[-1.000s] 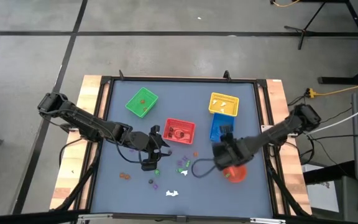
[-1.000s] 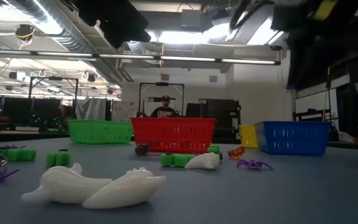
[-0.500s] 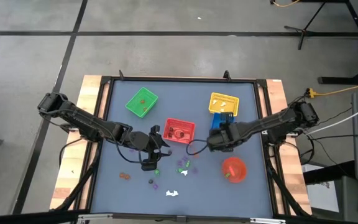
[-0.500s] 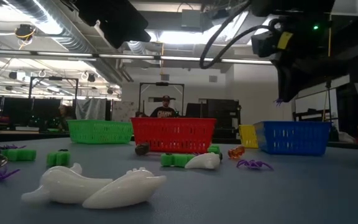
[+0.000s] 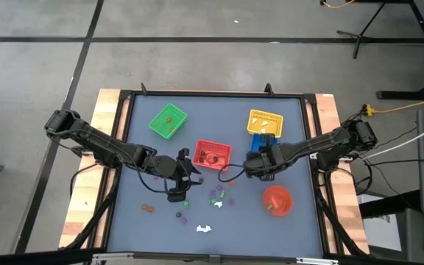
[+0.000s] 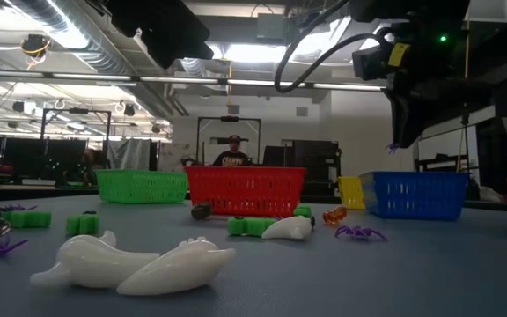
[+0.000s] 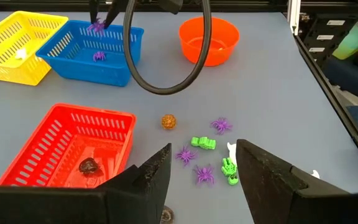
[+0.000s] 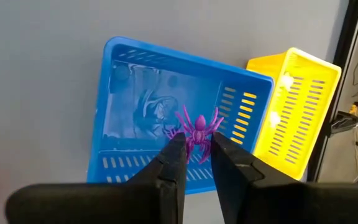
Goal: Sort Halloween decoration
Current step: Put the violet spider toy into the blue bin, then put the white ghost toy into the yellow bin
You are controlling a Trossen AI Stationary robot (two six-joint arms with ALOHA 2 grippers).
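Note:
My right gripper (image 8: 199, 152) hangs over the blue basket (image 8: 160, 118), shut on a purple spider (image 8: 197, 132); the left wrist view also shows this gripper (image 7: 101, 22) above the basket (image 7: 89, 53). Another purple spider (image 7: 98, 56) lies inside the basket. My left gripper (image 7: 201, 177) stands open above the table's middle, beside the red basket (image 7: 67, 146). Below it lie loose decorations: purple spiders (image 7: 184, 154), green pieces (image 7: 202, 143) and an orange ball (image 7: 169, 121). My right gripper pinches the purple spider by its body (image 8: 196, 138) between its two fingertips. The fingers come from above, slanting down. The spider is lifted clear over the blue basket's inside, and its legs spread out past the fingertips.
A yellow basket (image 7: 17, 43) stands beside the blue one, a green basket (image 5: 168, 121) at the far left, and a red bowl (image 5: 276, 200) at the near right. White figures (image 6: 130, 264) lie near the front edge. A person (image 6: 232, 154) stands in the room behind.
My right gripper has swung from above the red bowl toward the table's far edge and now stands over the blue basket. It rolled a little on the way and stayed shut on the purple spider. Most of this move came early in the second.

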